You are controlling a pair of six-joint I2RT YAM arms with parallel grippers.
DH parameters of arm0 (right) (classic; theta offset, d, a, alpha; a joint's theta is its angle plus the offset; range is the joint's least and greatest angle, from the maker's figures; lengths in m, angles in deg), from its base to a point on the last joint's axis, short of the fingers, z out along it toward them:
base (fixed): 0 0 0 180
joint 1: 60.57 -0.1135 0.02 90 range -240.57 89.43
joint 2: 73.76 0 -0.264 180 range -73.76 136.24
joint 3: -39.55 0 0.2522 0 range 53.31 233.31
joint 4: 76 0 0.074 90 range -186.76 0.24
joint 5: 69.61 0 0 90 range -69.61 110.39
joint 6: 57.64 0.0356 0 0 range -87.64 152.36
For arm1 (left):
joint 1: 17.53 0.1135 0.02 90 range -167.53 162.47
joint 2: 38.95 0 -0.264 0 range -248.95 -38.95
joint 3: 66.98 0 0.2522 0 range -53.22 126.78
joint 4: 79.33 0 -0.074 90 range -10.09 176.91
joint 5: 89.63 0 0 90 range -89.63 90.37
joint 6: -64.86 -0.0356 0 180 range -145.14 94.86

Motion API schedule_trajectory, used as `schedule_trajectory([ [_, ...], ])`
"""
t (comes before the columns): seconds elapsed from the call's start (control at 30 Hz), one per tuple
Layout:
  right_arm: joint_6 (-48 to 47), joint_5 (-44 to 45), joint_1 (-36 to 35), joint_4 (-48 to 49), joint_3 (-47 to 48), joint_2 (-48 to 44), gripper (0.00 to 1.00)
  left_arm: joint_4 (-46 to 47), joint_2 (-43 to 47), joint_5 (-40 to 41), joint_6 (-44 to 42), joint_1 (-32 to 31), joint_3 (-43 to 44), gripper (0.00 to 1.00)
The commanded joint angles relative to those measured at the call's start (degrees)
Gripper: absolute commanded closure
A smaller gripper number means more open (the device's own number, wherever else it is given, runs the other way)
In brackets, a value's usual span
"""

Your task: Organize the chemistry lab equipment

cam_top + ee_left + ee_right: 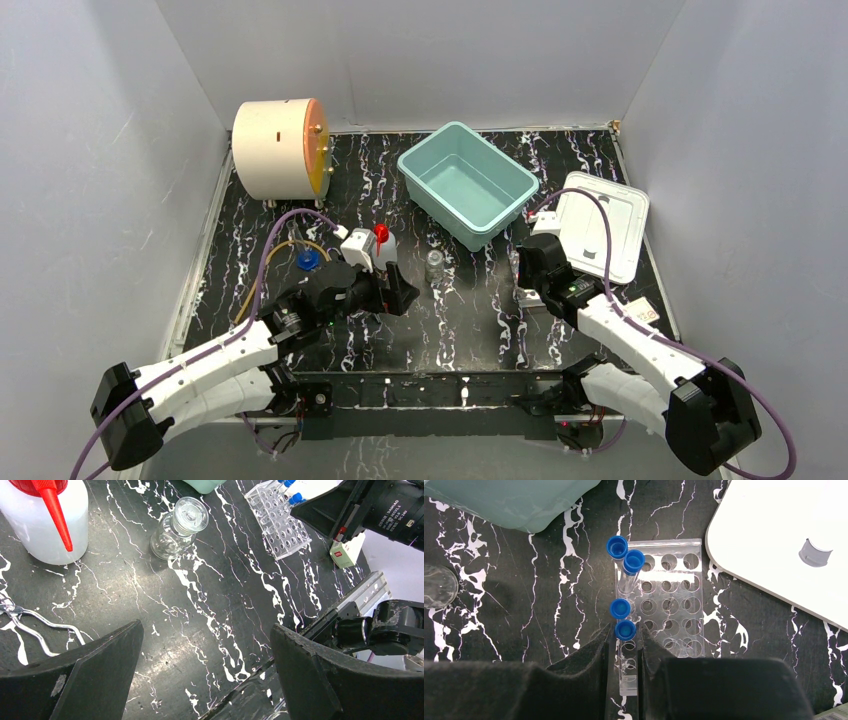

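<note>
My right gripper [626,639] is shut on the nearest blue-capped tube [625,630], which stands in the left column of the clear tube rack [670,600]. Other blue-capped tubes [633,561] stand in the same column. My left gripper [206,672] hangs open over bare tabletop, holding nothing. Beyond it are the clear glass vial [177,527] and the white squeeze bottle with red nozzle [45,525]. In the top view the bottle [375,245] is just past the left gripper [400,290], with the blue ring [307,262] and yellowish tubing [290,246] to its left.
A teal bin [467,180] stands at the back centre, with its white lid [600,222] to the right near the right arm. The cream drum [280,148] fills the back left corner. A small white box [345,552] lies beside the rack. A pair of metal tongs [30,620] lies near the left finger.
</note>
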Motion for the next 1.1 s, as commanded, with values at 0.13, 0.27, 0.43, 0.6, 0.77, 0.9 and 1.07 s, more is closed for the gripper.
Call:
schedule_trajectory([
  [0.13, 0.32, -0.17, -0.08, 1.02, 0.59, 0.15, 0.74, 0.43, 1.55, 0.1, -0.97, 0.35, -0.72, 0.02],
  [0.27, 0.17, 0.81, -0.6, 1.03, 0.71, 1.38, 0.74, 0.43, 1.47, 0.1, -1.14, 0.48, -0.59, 0.02],
  [0.43, -0.13, 1.45, -0.83, 0.88, 1.22, 1.86, 0.74, 0.43, 1.23, 0.1, -1.31, 0.63, -0.45, 0.02],
  [0.6, -0.26, 1.58, -0.99, 0.54, 1.68, 2.63, 0.73, 0.43, 0.79, 0.03, -1.55, 0.83, -0.24, 0.02],
  [0.77, -1.09, 1.07, -1.34, 1.24, 1.39, 2.08, 0.72, 0.43, 0.66, -0.1, -1.64, 0.95, -0.24, 0.02],
  [0.9, -1.42, 0.5, -1.37, 2.01, 0.66, 0.44, 0.72, 0.43, 0.74, -0.17, -1.67, 1.09, -0.31, 0.02],
  [1.07, -1.52, -0.57, -1.47, 2.32, 0.19, -0.34, 0.71, 0.43, 1.02, -0.17, -1.62, 1.25, -0.42, 0.02],
])
